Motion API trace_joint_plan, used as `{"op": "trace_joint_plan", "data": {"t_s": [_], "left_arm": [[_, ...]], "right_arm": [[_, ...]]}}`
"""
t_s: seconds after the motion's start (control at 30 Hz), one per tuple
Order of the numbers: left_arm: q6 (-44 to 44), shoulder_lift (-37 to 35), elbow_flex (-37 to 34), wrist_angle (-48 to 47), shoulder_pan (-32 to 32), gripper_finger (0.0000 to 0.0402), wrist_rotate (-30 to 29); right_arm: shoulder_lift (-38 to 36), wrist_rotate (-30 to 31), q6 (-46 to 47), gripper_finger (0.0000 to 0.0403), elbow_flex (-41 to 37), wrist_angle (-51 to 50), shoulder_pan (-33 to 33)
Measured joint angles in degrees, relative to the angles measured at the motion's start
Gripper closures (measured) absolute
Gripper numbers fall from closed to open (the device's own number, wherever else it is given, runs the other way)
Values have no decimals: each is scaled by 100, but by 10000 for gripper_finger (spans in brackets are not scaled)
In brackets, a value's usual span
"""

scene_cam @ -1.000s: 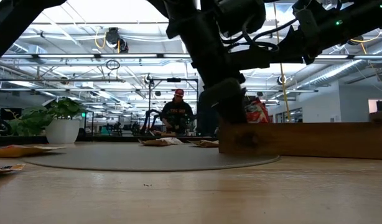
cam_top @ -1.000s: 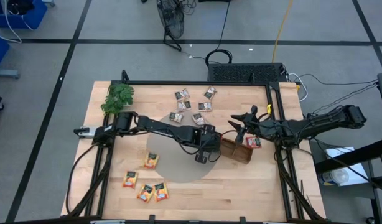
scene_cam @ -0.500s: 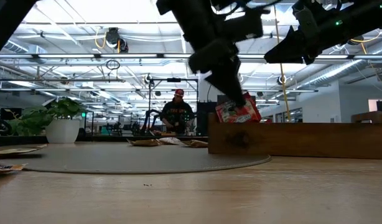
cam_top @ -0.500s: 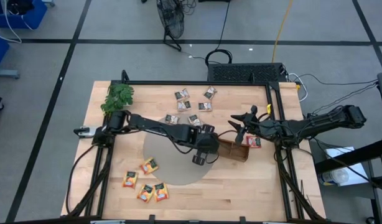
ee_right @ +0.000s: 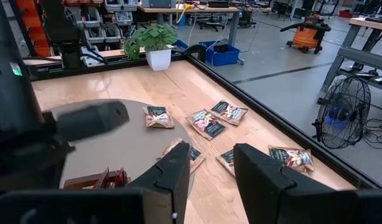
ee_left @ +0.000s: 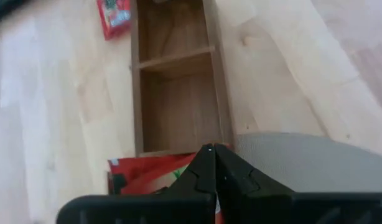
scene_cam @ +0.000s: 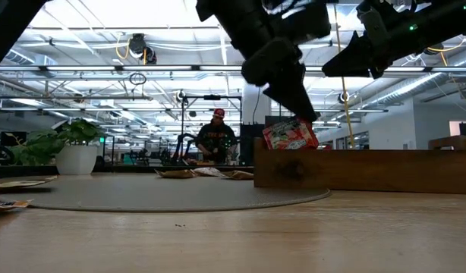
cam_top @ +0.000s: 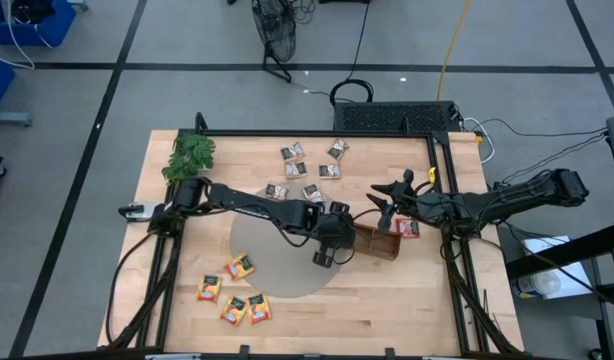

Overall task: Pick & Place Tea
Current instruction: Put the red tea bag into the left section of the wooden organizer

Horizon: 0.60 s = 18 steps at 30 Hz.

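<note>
A red tea bag (scene_cam: 290,135) is pinched in the left claw (scene_cam: 303,114), held just above the near end of the tray (cam_top: 377,242), whose long side runs toward 4 o'clock, while the half-spread right claw (cam_top: 384,193) waits at 12 o'clock.

Overhead ceiling lights (scene_cam: 142,45) are flooding the room evenly. In the low view, glare is silhouetting the arms against the ceiling. The left wrist view is blurring; shadows are staying faint.
</note>
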Motion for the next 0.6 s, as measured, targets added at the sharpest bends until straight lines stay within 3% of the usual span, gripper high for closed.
{"op": "trace_joint_plan", "data": {"t_s": [0.3, 0.6], "left_arm": [[-207, 442, -4, -123, 112, 394, 33], [-305, 431, 1, -178, 88, 384, -43]], "right_arm": [[0, -10, 35, 291, -4, 49, 2], [0, -140, 58, 291, -7, 73, 0]]}}
